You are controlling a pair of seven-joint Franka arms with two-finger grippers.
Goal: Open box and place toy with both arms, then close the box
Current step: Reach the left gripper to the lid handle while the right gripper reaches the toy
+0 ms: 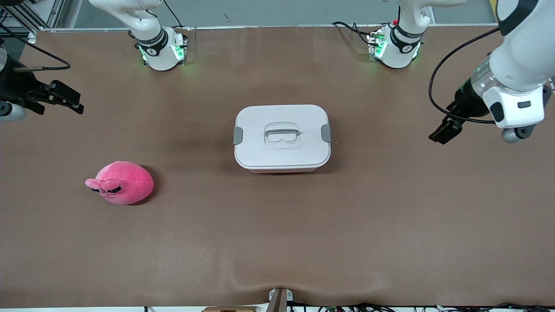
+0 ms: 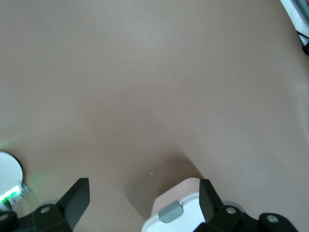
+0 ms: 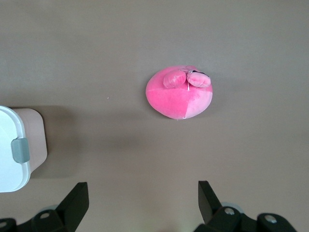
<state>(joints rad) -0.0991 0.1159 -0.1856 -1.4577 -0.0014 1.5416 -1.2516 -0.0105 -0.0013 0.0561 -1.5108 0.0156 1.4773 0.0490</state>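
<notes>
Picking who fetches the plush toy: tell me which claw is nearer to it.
Right. The right claw hangs over the right arm's end of the table, the same end as the plush toy. The left claw is over the left arm's end, with the box between.

the box (image 1: 282,138), a pink tub with white lid clipped shut, sits upright mid-table, well apart from both raised grippers. the pink plush toy (image 1: 121,182) lies toward the right gripper (image 1: 65,99), closer to it than to the left gripper (image 1: 444,130).

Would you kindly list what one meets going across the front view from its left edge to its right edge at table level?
Right tool, open, over the right arm's end of the table → toy → box, lid on → left tool, open, over the left arm's end.
</notes>
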